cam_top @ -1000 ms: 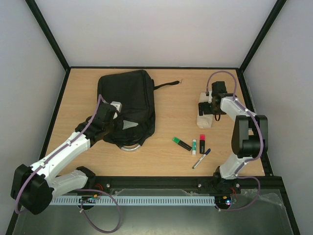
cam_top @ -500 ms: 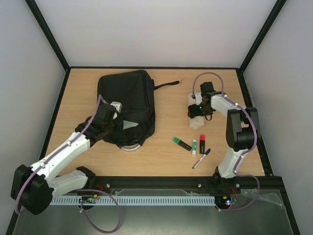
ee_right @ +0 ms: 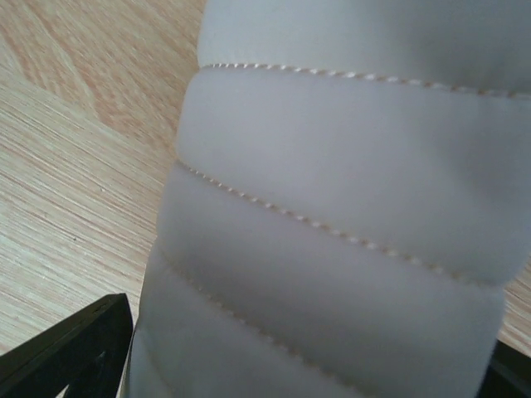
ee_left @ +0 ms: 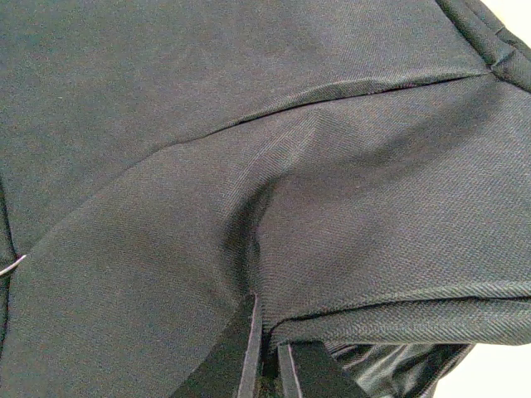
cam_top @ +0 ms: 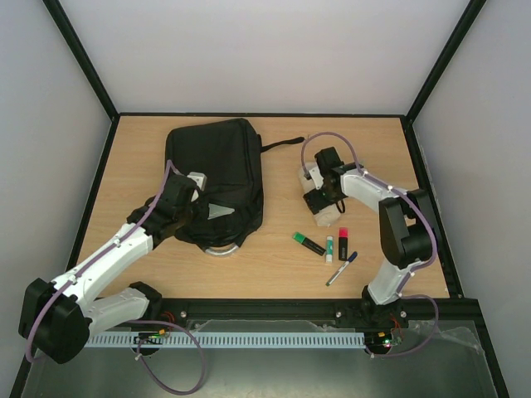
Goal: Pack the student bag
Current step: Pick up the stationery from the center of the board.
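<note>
Top external view: slim pen [cam_top: 340, 270] nearest, green marker [cam_top: 309, 244] beyond it, both on the wood-grain bench [cam_top: 137, 153]. Left gripper [cam_top: 197, 209] jaws pinched tight on a fold of the student bag [cam_top: 217, 162], which is black woven fabric, slumped left of centre. Right gripper [cam_top: 320, 197] jaws wide, clasping a white quilted pouch [ee_right: 348, 207] with stitched ribs, soft and rounded.

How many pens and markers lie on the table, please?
4, clustered together: green marker leftmost, white marker middle, red marker rightmost, blue-capped pen nearest front. Others may be hidden.
</note>
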`<action>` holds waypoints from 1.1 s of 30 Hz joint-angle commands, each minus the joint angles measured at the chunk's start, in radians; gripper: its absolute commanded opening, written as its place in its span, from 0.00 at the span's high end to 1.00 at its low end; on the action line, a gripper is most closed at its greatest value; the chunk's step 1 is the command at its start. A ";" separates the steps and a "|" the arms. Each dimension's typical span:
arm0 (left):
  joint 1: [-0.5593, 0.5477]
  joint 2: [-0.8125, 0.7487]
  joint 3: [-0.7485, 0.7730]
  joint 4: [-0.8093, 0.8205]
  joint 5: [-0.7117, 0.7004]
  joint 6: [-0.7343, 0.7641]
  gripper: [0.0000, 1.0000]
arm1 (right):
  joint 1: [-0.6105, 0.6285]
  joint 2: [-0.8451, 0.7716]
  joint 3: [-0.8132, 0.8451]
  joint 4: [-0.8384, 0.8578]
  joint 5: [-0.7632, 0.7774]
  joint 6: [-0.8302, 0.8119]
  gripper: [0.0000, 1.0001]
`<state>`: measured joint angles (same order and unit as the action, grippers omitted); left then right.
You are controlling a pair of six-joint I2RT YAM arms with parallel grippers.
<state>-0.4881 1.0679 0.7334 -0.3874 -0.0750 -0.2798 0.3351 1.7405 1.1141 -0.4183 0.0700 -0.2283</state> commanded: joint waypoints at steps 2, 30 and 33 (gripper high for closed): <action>0.016 -0.003 -0.006 0.025 -0.011 -0.002 0.97 | -0.003 -0.058 -0.021 -0.106 -0.013 0.014 0.10; 0.019 0.001 -0.008 0.023 -0.008 -0.001 0.97 | 0.035 -0.145 -0.061 -0.086 -0.167 -0.010 0.71; 0.019 0.001 -0.007 0.022 -0.012 -0.002 0.98 | 0.035 -0.177 -0.033 -0.103 -0.189 -0.006 0.77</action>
<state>-0.4831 1.0683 0.7334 -0.3874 -0.0677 -0.2783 0.3626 1.6157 1.0481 -0.4690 -0.0826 -0.2298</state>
